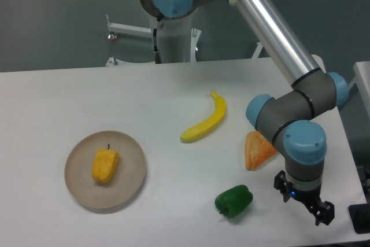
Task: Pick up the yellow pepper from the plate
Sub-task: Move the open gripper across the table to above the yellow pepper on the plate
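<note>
The yellow pepper [105, 165] lies on the round beige plate [78, 186] at the table's front left, its short dark stem pointing away from me. My gripper [304, 205] hangs far off at the front right, near the table's right edge and just right of the green pepper. Its two dark fingers stand apart with nothing between them, so it is open. A wide stretch of table separates it from the plate.
A dark green pepper [233, 201] sits at the front, right of centre. An orange wedge-shaped piece [257, 151] lies just behind it, partly under the arm's wrist. A long yellow banana [205, 121] lies mid-table. The arm's base [173, 39] rises at the back.
</note>
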Available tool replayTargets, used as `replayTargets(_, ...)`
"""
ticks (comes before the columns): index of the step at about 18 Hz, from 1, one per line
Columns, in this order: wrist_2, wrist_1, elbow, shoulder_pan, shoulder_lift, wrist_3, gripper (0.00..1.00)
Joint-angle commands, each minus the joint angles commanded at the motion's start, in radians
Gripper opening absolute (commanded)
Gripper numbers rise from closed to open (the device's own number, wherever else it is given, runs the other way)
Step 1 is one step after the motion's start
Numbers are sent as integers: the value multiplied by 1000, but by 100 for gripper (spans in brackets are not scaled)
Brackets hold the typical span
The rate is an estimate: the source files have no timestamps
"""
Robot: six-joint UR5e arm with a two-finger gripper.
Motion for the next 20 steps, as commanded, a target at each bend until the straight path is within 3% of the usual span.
replayTargets(4, 5, 0, -5, -9, 11, -14, 100)
replayTargets(8, 6, -11, -15, -26, 40, -123, 100)
replayTargets(10, 5, -63, -86, -26, 125, -135, 100)
replayTargets(13, 5, -127, -153, -26, 198, -204, 100)
replayTargets(20, -20, -172, -331, -51, 371, -455, 100)
